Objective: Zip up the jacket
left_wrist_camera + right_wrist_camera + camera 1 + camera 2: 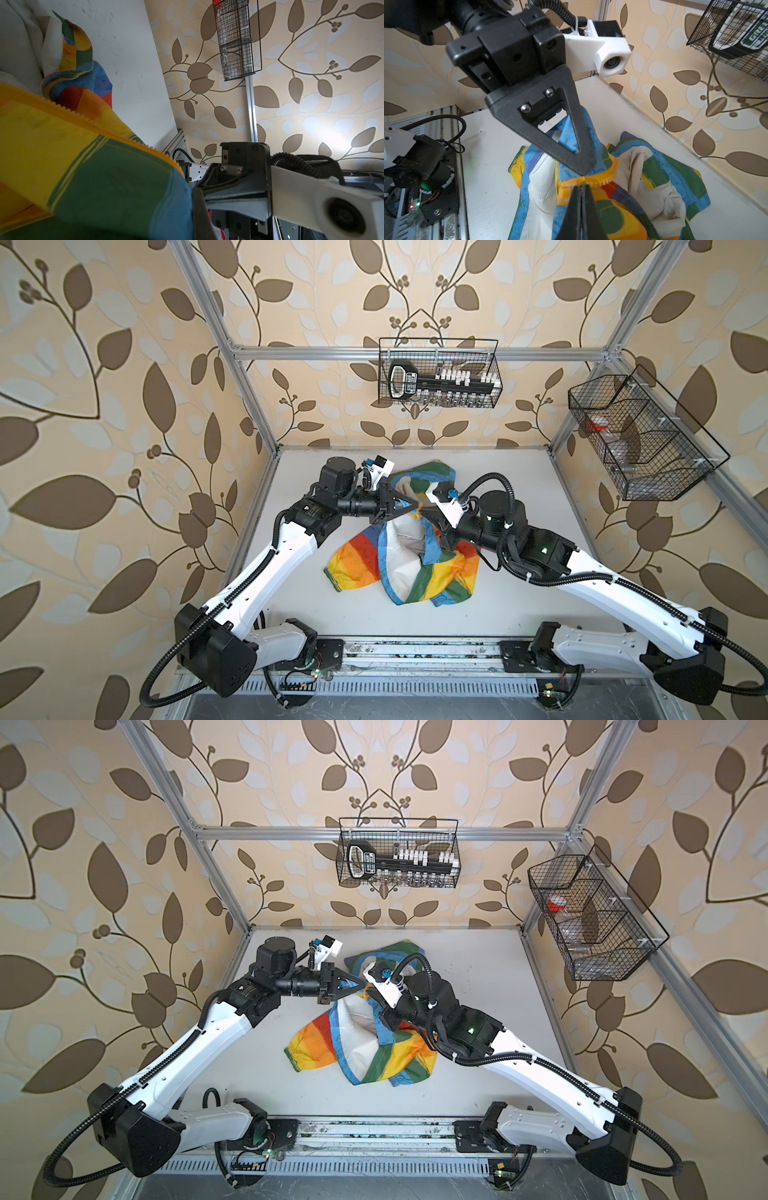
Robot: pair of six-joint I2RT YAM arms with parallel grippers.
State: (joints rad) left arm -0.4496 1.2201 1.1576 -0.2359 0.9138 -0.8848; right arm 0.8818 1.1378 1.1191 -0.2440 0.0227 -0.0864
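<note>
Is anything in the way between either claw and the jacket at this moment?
Nothing visible. The left claw and the right claw are both shut on the jacket, pinching its orange zipper edge almost tip to tip. The front lies open, white lining showing.

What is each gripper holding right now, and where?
Both hold the jacket by its orange zipper edge: left gripper and right gripper, tips nearly touching.
</note>
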